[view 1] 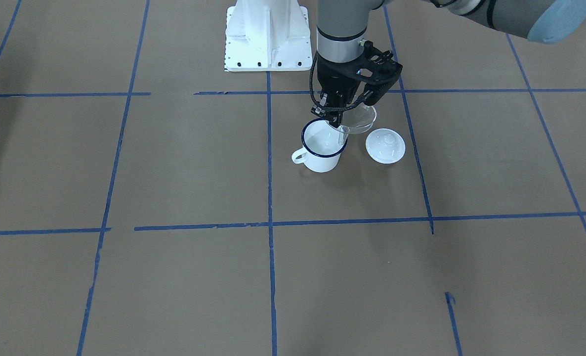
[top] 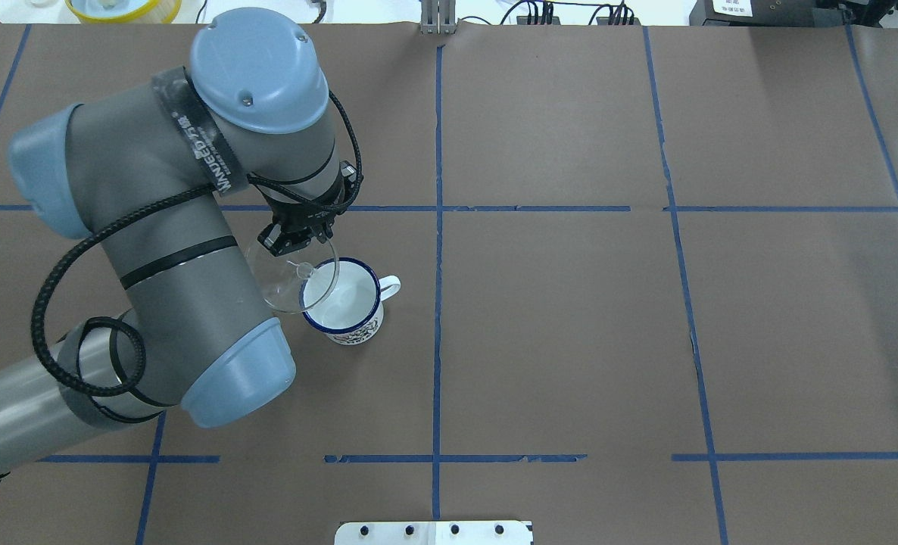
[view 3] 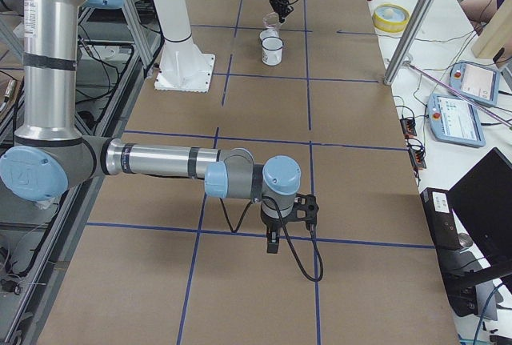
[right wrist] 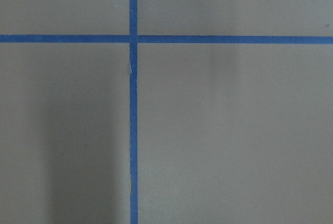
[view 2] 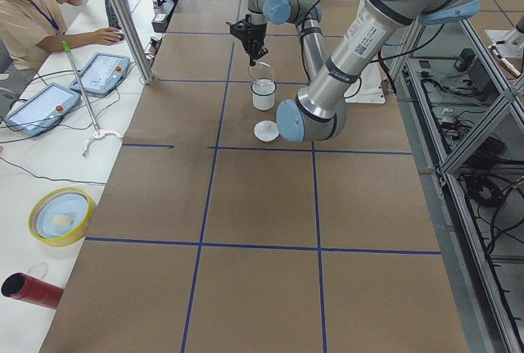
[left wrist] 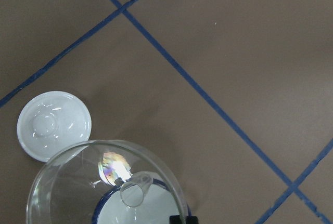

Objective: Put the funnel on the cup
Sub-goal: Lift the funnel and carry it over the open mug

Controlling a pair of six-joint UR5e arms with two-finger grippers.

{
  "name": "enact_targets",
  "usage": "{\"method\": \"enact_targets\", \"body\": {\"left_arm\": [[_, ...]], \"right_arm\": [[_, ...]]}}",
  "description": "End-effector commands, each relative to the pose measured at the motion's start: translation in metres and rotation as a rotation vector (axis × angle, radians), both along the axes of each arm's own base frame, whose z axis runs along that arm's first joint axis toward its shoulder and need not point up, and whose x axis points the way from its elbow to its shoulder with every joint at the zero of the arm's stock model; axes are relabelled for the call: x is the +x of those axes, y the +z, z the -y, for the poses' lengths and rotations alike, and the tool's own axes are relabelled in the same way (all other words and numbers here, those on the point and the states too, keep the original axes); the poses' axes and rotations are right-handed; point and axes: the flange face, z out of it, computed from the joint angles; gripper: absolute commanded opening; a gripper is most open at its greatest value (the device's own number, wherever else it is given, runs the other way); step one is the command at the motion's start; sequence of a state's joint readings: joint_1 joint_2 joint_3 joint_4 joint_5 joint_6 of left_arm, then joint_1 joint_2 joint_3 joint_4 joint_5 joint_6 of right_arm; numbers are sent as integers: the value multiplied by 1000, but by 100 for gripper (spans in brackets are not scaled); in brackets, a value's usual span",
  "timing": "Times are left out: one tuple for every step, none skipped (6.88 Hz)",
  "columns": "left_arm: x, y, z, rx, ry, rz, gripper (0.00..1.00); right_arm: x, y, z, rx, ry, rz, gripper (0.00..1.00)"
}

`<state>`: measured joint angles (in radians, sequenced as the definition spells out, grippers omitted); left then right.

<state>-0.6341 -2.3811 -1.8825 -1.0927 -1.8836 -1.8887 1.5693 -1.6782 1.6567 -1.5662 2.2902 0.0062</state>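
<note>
The clear funnel (view 1: pixel 361 120) hangs tilted in my left gripper (view 1: pixel 334 117), which is shut on its rim. Its spout (left wrist: pixel 134 190) points into the mouth of the white mug with the dark blue rim (view 1: pixel 321 146); the wide rim leans out to one side, over the mug's edge. In the overhead view the funnel (top: pixel 286 281) overlaps the cup (top: pixel 344 301) on its left side, the gripper (top: pixel 298 244) just behind it. The cup stands upright, its handle away from the gripper. My right gripper (view 3: pixel 272 246) hovers low, far from the cup; it is wide open.
A round white knobbed lid (view 1: pixel 385 146) lies flat on the table beside the cup, also in the left wrist view (left wrist: pixel 53 125). The brown table carries blue tape lines (view 1: pixel 269 198). The white arm base (view 1: pixel 267 37) stands behind the cup.
</note>
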Motion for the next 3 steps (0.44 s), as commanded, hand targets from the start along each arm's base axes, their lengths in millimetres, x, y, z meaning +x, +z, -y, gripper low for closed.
{"method": "enact_targets", "body": {"left_arm": [[29, -9, 12, -28, 57, 22, 0], [46, -6, 24, -45, 63, 49, 0], [60, -1, 20, -50, 80, 57, 0]], "right_arm": [[0, 0, 0, 0, 0, 0, 100], [0, 0, 0, 0, 0, 0, 100], [0, 0, 0, 0, 0, 0, 100]]}}
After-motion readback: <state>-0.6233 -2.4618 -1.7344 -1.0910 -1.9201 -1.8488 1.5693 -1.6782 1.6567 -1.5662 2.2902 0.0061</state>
